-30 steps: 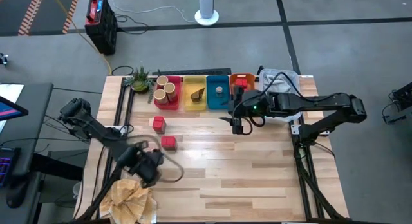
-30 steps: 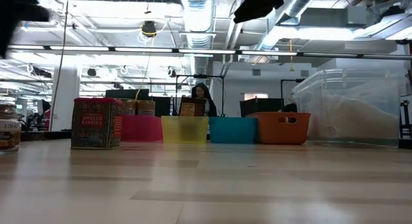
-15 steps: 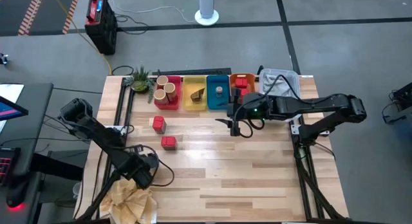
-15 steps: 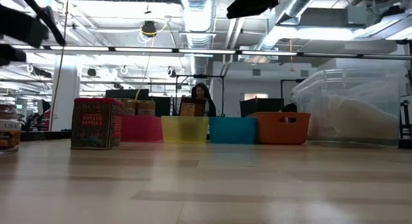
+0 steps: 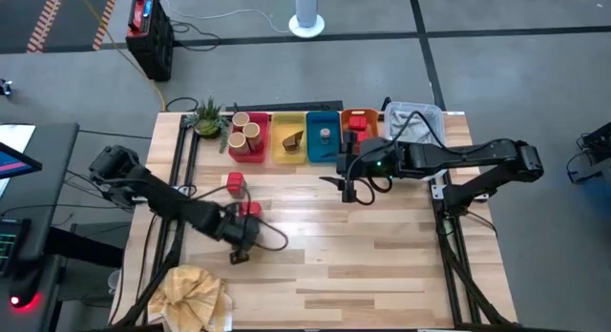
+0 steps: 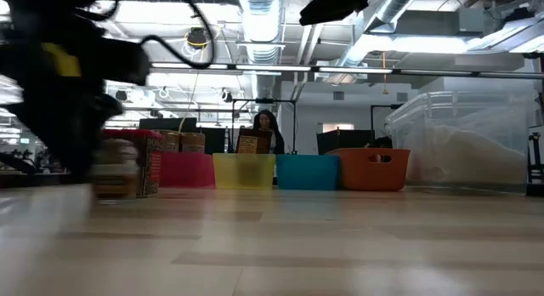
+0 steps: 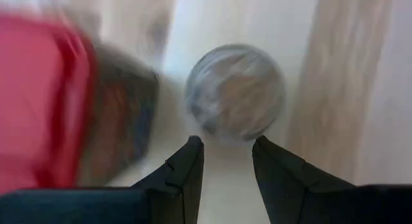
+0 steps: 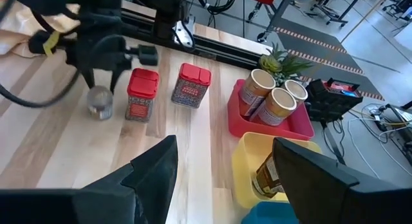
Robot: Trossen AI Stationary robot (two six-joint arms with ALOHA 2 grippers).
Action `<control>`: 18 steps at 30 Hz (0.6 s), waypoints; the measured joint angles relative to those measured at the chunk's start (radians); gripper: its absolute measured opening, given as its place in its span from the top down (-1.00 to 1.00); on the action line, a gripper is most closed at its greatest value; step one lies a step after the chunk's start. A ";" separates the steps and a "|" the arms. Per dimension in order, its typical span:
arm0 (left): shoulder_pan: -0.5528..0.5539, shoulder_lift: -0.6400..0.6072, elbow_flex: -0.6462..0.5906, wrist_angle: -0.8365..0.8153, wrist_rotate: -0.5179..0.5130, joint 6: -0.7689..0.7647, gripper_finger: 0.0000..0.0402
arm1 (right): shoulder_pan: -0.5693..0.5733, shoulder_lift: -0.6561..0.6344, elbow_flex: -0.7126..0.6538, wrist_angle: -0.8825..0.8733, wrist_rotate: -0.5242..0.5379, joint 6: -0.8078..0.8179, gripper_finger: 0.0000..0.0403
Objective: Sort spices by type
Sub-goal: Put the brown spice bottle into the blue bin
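A small grey round tin (image 7: 235, 100) (image 8: 100, 103) stands on the table beside the nearer of two red packs (image 5: 250, 210) (image 8: 141, 94); the other red pack (image 5: 235, 183) stands farther back. My left gripper (image 7: 226, 147) (image 5: 237, 251) is open and hangs just above the tin, fingers pointing down, touching nothing that I can see. My right gripper (image 5: 351, 191) (image 8: 222, 166) is open and empty, raised near the bins. Tan cylinders (image 5: 246, 130) stand in the red bin, a dark wedge (image 5: 292, 138) lies in the yellow bin, a tin (image 5: 325, 134) sits in the blue one, and two red packs (image 5: 356, 123) in the orange one.
Four bins (image 5: 271, 151) line the far edge, with a small plant (image 5: 207, 117) at their left and a clear plastic tub (image 5: 416, 120) at their right. Crumpled tan cloth (image 5: 191, 294) lies at the near left corner. Bare wood (image 5: 382, 256) spreads across the middle and right.
My left arm has swung from beside the crumpled cloth toward the table's right and come over the tin by the nearer red pack; it is blurred with motion.
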 joint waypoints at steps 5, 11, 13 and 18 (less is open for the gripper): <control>0.100 0.055 -0.005 0.151 -0.003 0.107 0.38 | 0.000 0.000 0.000 -0.009 0.000 0.001 -0.42; 0.186 0.174 0.002 0.384 -0.019 0.226 0.38 | 0.000 0.000 0.000 -0.012 0.000 0.001 -0.42; 0.207 0.207 0.021 0.417 -0.025 0.252 0.38 | 0.000 -0.006 0.000 -0.023 0.000 0.007 -0.42; 0.233 0.227 0.083 0.405 -0.005 0.263 0.38 | -0.002 -0.026 0.001 -0.070 0.000 0.037 -0.42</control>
